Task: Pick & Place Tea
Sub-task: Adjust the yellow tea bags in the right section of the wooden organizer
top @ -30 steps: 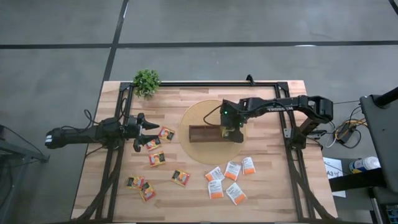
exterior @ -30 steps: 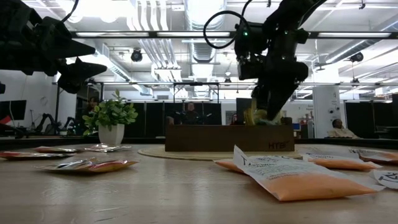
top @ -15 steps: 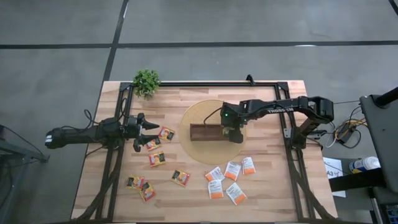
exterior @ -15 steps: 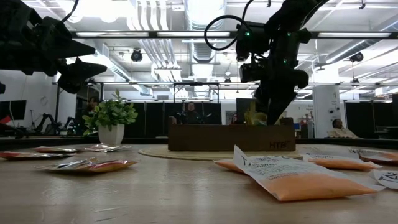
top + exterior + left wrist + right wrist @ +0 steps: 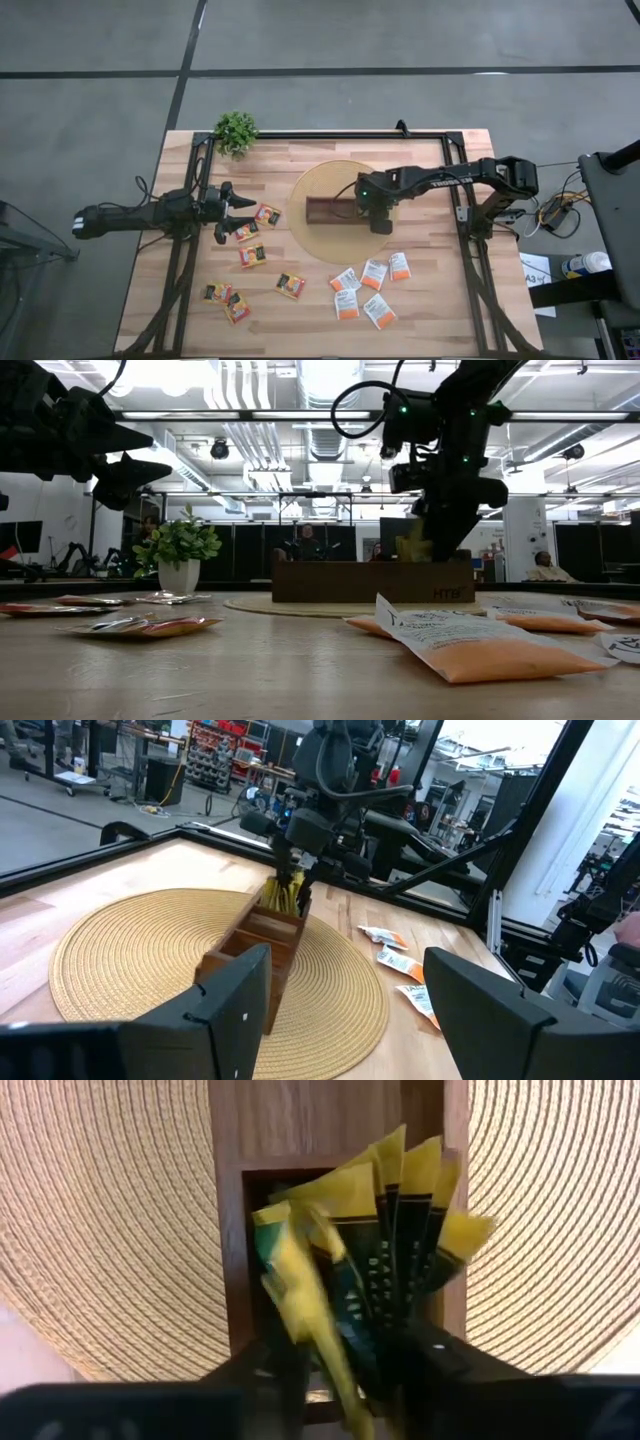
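Observation:
A long dark-brown wooden box (image 5: 335, 212) lies on a round woven mat (image 5: 315, 245). Several green-yellow tea sachets (image 5: 400, 1230) stand fanned out in its right-end compartment, lower ends inside. My right gripper (image 5: 380, 222) points down over that compartment, shut on the sachets (image 5: 412, 545). More tea lies flat on the table: yellow-red-black sachets (image 5: 253, 255) at left and white-orange ones (image 5: 373, 273) at the near right. My left gripper (image 5: 235, 212) waits open and level, left of the mat. My right gripper comes from above, slanting slightly, with one finger (image 5: 265, 1380) on each side of the standing sachets. It pinches the bundle (image 5: 355, 1350) between them, several sachets at once. The sachets stay upright with their lower ends in the box compartment, and one at the bundle's edge (image 5: 300, 1295) is blurred.
A small potted plant (image 5: 236, 130) stands at the far left corner. A black frame (image 5: 330, 134) runs along the table's far edge and sides. The box's middle and left compartments (image 5: 325, 212) show no sachets. People sit in the room beyond the table.
My right gripper has tipped and shifted a little toward the table's near right over the box's right end. The box has slid slightly toward the right edge on the mat. The left arm has kept still.

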